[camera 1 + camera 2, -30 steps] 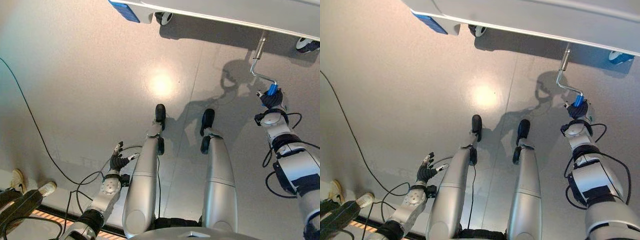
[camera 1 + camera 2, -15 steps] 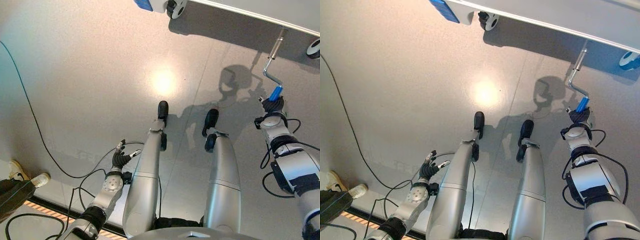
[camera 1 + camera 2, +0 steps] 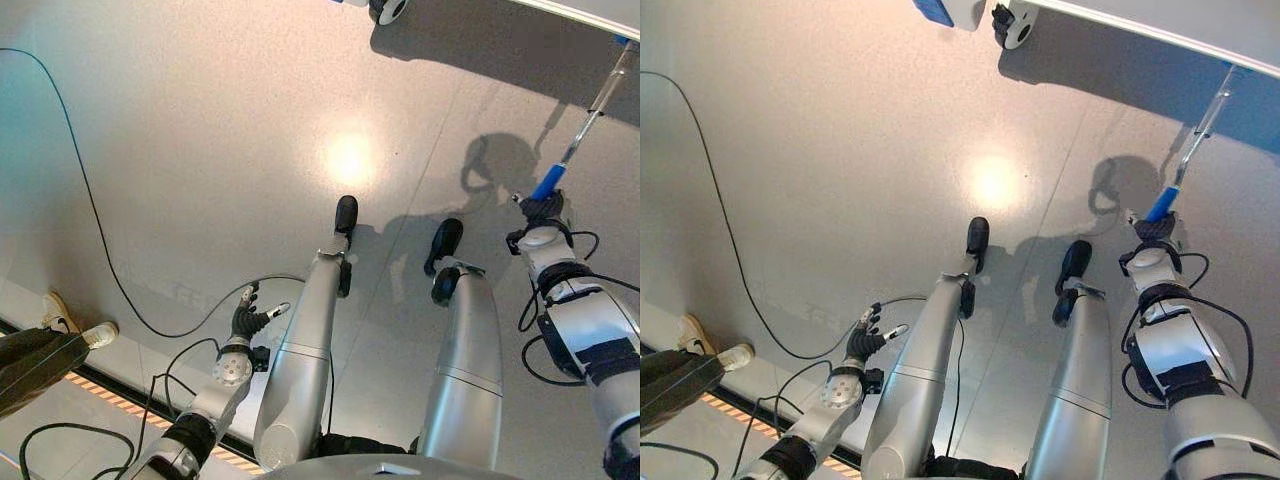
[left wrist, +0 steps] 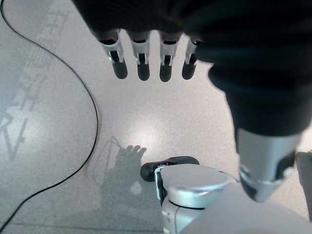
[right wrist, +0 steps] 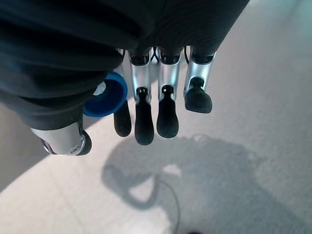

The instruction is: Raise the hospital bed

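Right hand (image 3: 541, 209) fingers curled round the blue grip (image 3: 547, 185) of the crank (image 3: 1200, 132) under the hospital bed (image 3: 1140, 22) edge, cranking apparently under way, rise achieved not readable; left hand (image 3: 248, 319) hangs low over the floor (image 3: 200, 150), fingers relaxed, idle.

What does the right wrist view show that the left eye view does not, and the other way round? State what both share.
The right wrist view alone shows the open round end of the blue crank handle tucked inside the right hand, whose fingers curl round it. The left eye view alone shows the metal crank rod rising to the bed, a bed caster, the idle left hand and a person's shoe. Both share the handle, the right hand and the grey floor.
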